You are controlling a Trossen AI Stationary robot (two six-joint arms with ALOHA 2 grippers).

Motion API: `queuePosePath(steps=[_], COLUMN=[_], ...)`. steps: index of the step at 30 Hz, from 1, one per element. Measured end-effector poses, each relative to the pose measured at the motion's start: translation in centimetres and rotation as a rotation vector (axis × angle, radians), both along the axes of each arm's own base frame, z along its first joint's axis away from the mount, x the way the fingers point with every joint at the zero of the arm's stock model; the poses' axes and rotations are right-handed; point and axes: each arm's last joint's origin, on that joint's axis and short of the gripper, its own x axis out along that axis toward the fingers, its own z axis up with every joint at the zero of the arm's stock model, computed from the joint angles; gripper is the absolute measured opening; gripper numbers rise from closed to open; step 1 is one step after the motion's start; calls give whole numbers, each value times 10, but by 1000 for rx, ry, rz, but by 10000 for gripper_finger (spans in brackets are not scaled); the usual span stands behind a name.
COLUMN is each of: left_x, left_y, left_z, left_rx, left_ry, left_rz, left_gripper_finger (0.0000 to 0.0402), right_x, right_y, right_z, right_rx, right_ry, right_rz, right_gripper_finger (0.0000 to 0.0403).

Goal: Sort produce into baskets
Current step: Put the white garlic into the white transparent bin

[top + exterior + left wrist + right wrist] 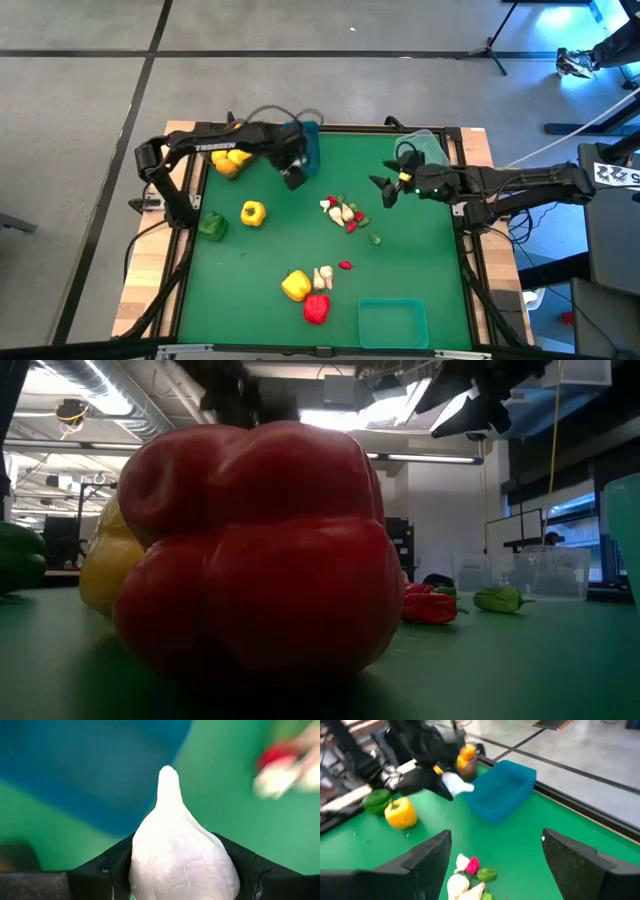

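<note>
One white garlic bulb [182,857], pinched between the fingers of my left gripper [293,177], pointed tip leading; I hold it by the fat base, I judge, so the tip stays free for my right gripper. Location: just beside the blue basket [306,143] at the far edge of the green table [430,260], which I take it to be only passing on the way to my right gripper.

My right gripper [385,189]: fingers spread wide, holding nothing, hanging over the mat near the clear basket [428,146] at the far right corner, and just right of the central cluster. Probably poised to take the garlic from my left gripper.

Central cluster [344,213]: more white garlic pieces with small red and green bits, mixed, unsorted.

Near edge: yellow bell pepper [295,285], red bell pepper [316,308], and another garlic piece [324,275] touching or nearly so; teal-green basket [392,322] just right of them, nothing visible in it.

Left side: second yellow pepper [253,212], green pepper [211,227] at the table's edge, yellow-orange fruits [229,160] at the far left, partly under my left arm. Whether they sit in the dark basket I cannot tell.
</note>
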Motion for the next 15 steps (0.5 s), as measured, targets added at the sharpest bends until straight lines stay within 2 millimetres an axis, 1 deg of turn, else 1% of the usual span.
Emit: queuePosePath(steps=[2, 4, 8, 10, 12, 15], left_x=[9, 14, 16, 16, 17, 22], left_y=[4, 6, 6, 3, -1, -8], left_z=[29, 56, 106, 123, 137, 149], left_rx=[50, 101, 190, 223, 249, 268], left_ry=[-126, -243, -518, -641, -749, -867], left_rz=[-2, 0, -3, -3, -6, -28], left_gripper_finger=[223, 222, 222, 222, 222, 222], right_x=[1, 2, 6, 7, 10, 17], right_y=[-5, -9, -20, -26, -32, -43], right_z=[1, 4, 15, 24, 33, 43], right_rx=[12, 14, -9, -43, -81, -139], right_ry=[-23, -56, -174, -256, -335, -441], right_rz=[-27, -50, -87, -103, -98, -49], right_gripper_finger=[303, 303, 303, 303, 303, 303])
